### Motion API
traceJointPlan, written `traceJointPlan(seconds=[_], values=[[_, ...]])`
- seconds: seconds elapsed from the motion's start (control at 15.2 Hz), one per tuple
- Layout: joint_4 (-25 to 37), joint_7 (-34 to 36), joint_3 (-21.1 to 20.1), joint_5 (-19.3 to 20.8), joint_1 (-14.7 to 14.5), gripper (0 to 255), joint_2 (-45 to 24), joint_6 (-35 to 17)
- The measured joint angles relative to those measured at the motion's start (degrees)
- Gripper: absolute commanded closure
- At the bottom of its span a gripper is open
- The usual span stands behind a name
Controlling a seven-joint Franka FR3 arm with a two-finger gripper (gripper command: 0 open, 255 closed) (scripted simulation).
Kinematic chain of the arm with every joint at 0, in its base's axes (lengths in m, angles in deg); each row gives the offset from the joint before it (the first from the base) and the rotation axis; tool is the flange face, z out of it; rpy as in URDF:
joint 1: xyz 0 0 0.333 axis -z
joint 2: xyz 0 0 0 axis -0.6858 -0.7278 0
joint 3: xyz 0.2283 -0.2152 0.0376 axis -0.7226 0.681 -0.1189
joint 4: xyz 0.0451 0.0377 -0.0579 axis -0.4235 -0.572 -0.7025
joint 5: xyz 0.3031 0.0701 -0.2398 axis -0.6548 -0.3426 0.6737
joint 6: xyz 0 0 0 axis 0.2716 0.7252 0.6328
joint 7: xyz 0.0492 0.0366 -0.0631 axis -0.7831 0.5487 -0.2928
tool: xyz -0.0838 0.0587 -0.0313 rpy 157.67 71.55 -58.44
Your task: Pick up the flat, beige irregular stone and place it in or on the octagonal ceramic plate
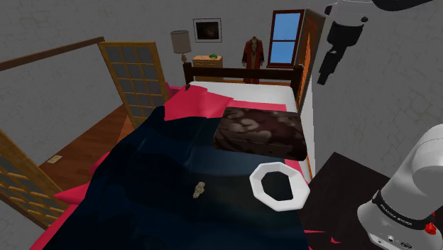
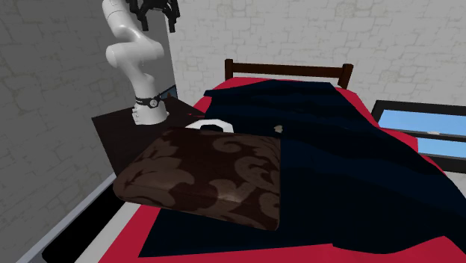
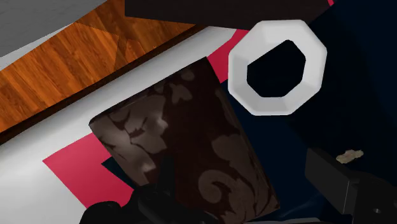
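A small, flat beige stone (image 1: pixel 199 189) lies on the dark blue blanket (image 1: pixel 163 177) covering the bed. It also shows as a speck in the second exterior view (image 2: pixel 278 128) and beside one finger in the wrist view (image 3: pixel 349 154). The white octagonal plate (image 1: pixel 277 168) rests on the blanket to the shoulder view's right of the stone, near the bed's edge (image 3: pixel 238 70); a patterned pillow hides most of it in the second exterior view (image 2: pixel 213 125). My black gripper (image 1: pixel 325 74) hangs high above the bed's side (image 2: pixel 157 21), open and holding nothing (image 3: pixel 210 188).
A dark brown patterned pillow (image 1: pixel 259 131) lies just beyond the plate, toward the wooden headboard (image 1: pixel 241 72). A dark nightstand (image 1: pixel 348 177) carries my stand beside the bed. Folding wooden screens (image 1: pixel 135 74) stand across the bed, and a lamp (image 1: pixel 180 41) stands beside a dresser by the back wall.
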Motion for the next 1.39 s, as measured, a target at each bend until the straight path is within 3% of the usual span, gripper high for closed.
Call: traceJointPlan(seconds=[0.2,0.59,1.39], values=[[-1.27,1.34,-1.08,-0.69,-0.4,0,-0.26,-1.56],[-6.98,7.73,-6.39,-3.77,-2.33,0,-3.04,-10.35],[-9.89,21.71,-18.34,-6.83,-4.85,0,-18.1,-29.42]])
